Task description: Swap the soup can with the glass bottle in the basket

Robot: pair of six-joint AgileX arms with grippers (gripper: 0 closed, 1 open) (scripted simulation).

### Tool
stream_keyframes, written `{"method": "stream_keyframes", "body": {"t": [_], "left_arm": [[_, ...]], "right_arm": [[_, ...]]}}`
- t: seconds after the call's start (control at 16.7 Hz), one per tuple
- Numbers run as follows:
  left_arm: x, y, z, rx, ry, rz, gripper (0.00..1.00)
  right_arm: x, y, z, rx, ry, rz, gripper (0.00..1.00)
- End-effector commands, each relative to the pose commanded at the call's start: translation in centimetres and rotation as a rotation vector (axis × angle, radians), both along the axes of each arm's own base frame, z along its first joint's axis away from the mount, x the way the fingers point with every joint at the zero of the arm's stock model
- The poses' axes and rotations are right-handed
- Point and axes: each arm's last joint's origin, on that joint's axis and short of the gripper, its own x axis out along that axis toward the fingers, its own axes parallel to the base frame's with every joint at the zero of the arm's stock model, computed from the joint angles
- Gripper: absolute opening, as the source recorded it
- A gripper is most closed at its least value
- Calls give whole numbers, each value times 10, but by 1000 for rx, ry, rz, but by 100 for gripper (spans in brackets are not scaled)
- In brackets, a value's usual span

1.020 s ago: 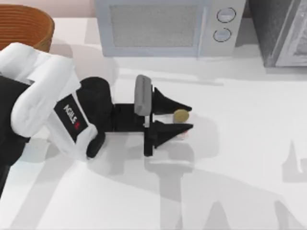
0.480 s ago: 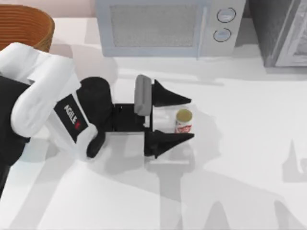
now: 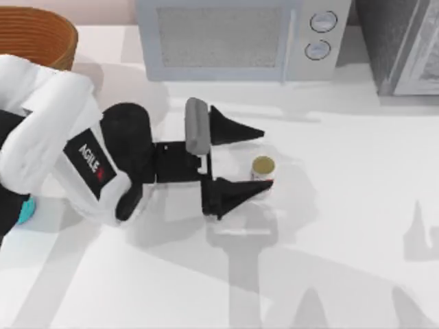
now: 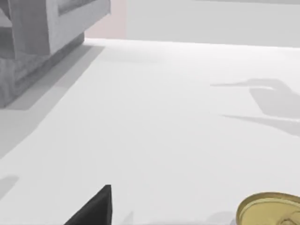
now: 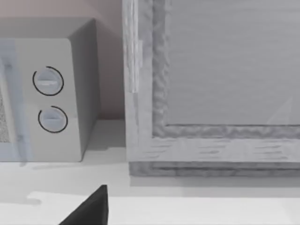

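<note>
Tabletop (image 3: pixel 357 226), white and broad, carries everything, with long grey shadows lying across its near part. Along its far edge stands a pale grey microwave (image 3: pixel 236 38) with two round dials, also seen from the right wrist camera beside a rough grey box-like frame (image 5: pixel 211 84); that same frame sits at the table's far right corner in the top view. At the far left corner the basket (image 3: pixel 34 34) shows as a curve of orange-brown ribbed wicker, cut by the picture's edge and partly behind the left arm's white shell. That left arm reaches from the left side toward the middle of the table, its black wrist leading to the left gripper (image 3: pixel 257 157), whose two dark pointed fingers are spread wide. One finger lies on the microwave side, apart from the soup can (image 3: pixel 263 169); the other finger's tip is just beside the can's red-and-white label on the near side, and contact cannot be told. The can stands upright on the table between the fingertips, gold top up, and its gold lid also peeks into the left wrist view. A small teal patch (image 3: pixel 25 212), possibly the glass bottle, peeks out under the left arm near the table's left edge. A dark finger (image 5: pixel 89 208) of the right gripper shows in the right wrist view, facing the microwave.
</note>
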Motion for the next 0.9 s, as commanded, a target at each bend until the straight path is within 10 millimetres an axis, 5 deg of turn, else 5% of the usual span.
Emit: {"method": "stream_keyframes", "body": {"t": [0.18,0.42,0.66,0.9], "left_arm": [[0,24,34,21,43,147,100],[-20,67,108,41,62,408,100],[-81,114,181,42,31,701,100],[-165,149,209,29,-13,986,100]], "right_arm": [[0,0,0,0,0,0,100],[0,0,0,0,0,0,100],[0,0,0,0,0,0,100],[0,0,0,0,0,0,100]]}}
